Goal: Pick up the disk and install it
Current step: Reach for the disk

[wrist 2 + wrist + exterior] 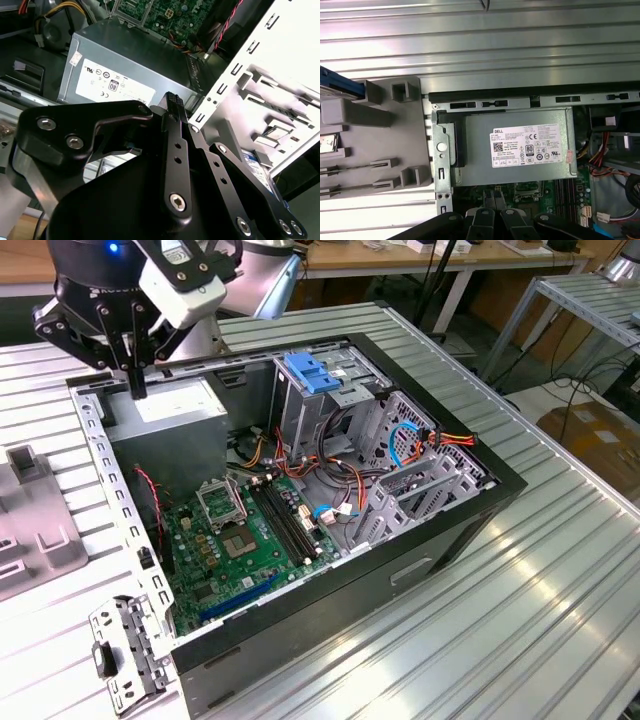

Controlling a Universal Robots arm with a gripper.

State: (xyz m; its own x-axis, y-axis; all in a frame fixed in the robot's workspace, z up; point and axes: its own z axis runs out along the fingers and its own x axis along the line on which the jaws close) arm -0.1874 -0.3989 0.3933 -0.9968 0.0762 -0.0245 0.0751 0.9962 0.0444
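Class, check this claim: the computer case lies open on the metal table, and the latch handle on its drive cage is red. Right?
Wrong colour: the latch handle is blue, not red, as the exterior view shows. The computer case does lie open on the metal table.

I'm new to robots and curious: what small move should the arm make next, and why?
Probably shift sideways toward the disk on the grey holder beside the case: the gripper hangs empty and shut above the power supply, away from the disk.
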